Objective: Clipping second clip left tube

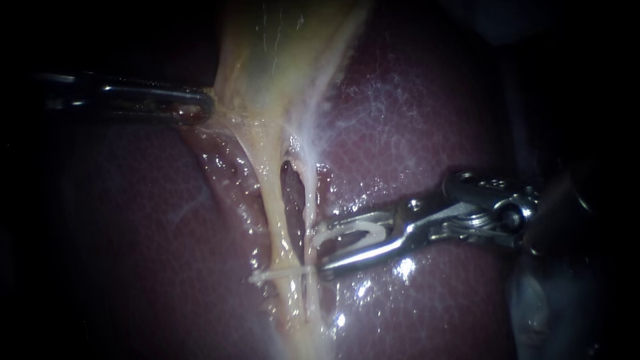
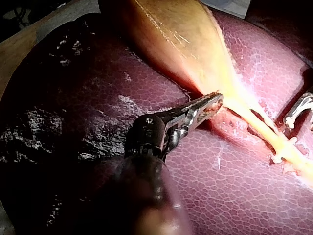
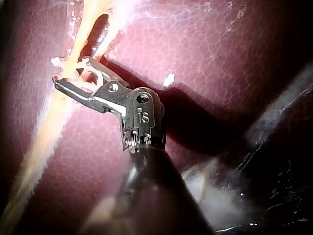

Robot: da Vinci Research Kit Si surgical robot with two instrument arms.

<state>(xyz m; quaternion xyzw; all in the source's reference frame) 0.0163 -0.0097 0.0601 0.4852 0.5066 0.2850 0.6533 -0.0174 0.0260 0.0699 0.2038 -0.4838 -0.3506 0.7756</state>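
Right instrument [image 1: 320, 250], centre right: jaws spread, gripping a white loaded clip [image 1: 373, 230], tips at the tubes' right side.
Liver [image 1: 427, 113] fills the frame. Gallbladder [image 1: 267, 60] upper centre, its edge pinched in the left instrument [image 1: 203, 107] at upper left. Left tube [image 1: 272, 207] runs down centre. Lower clip [image 1: 283, 273] crosses it, just below those tips.

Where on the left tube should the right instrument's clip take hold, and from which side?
On the bare stretch of the left tube just above the placed clip, probably. It runs upright and taut, so the right instrument, its jaws holding a loaded clip, should come crosswise from the right, past the right tube.
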